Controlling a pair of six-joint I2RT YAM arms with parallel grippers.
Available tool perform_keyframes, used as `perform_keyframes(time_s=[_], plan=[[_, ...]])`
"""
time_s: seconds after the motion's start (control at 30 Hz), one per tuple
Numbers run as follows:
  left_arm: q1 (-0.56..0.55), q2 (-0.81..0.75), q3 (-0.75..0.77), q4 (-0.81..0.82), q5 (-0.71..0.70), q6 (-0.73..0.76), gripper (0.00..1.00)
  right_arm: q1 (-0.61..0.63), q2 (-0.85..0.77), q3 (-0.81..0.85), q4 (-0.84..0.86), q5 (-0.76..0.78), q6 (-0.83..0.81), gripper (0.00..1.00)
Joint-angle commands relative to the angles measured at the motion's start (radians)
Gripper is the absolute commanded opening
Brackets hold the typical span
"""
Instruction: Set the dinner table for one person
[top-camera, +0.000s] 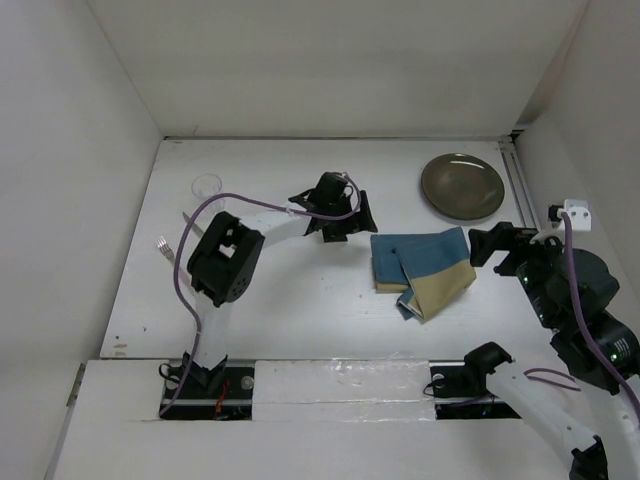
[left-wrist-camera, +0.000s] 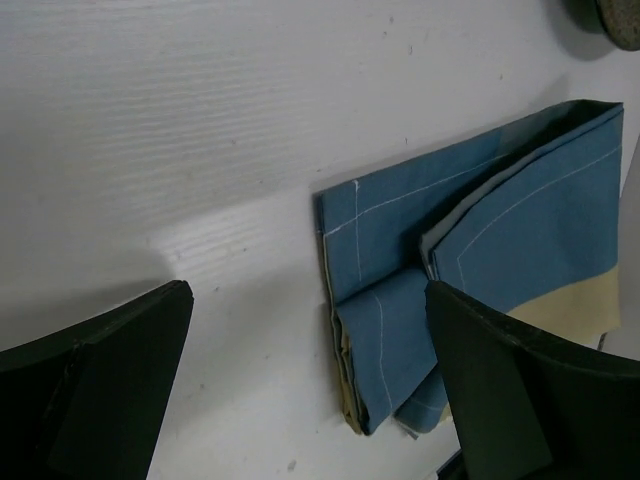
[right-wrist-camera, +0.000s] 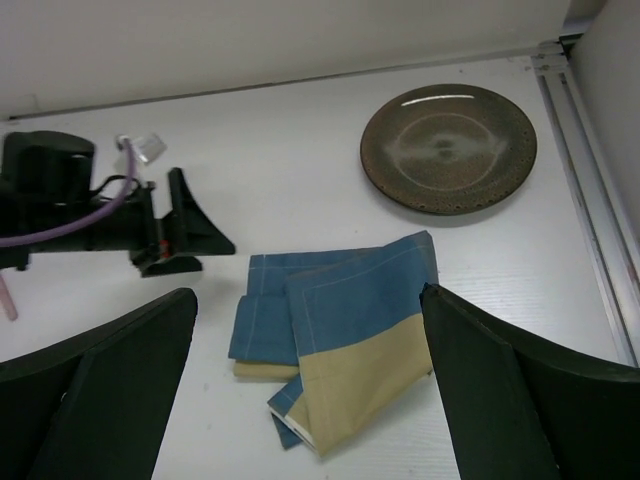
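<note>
Nothing is set yet — the placemat (top-camera: 422, 270) lies folded on the dinner table (top-camera: 300, 300), the plate (top-camera: 462, 186) apart from it; left gripper (top-camera: 350, 222) and right gripper (top-camera: 488, 247) gape empty.

Dinner table (top-camera: 300, 305): folded placemat (top-camera: 420, 262), plate (top-camera: 462, 187), clear glass (top-camera: 207, 184).

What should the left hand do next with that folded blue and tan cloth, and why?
Probably lower the left hand onto the closest edge of the placemat and pinch it. That hand is open, empty and just beside the placemat, which lies folded on the dinner table; it likely needs spreading flat before the plate goes on it.
</note>
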Motion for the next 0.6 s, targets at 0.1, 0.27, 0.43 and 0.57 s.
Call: perform_keyframes(time_s=[0.1, 0.27, 0.43, 0.57], plan=[[-0.062, 0.104, 0.195, 0.005, 0.041, -0.005, 0.98, 0.003, -0.062, 0.015, 0.014, -0.043, -0.009, 1.00], [-0.080, 0.180, 0.231, -0.009, 0.041, -0.016, 0.88, 0.003, -0.084, 0.005, 0.014, -0.065, -0.009, 1.00], [-0.080, 0.218, 0.240, -0.009, 0.041, -0.026, 0.76, 0.003, -0.093, 0.005, 0.014, -0.065, -0.009, 1.00], [-0.090, 0.227, 0.249, -0.050, 0.001, -0.026, 0.66, 0.003, -0.102, 0.005, 0.024, -0.074, -0.009, 1.00]])
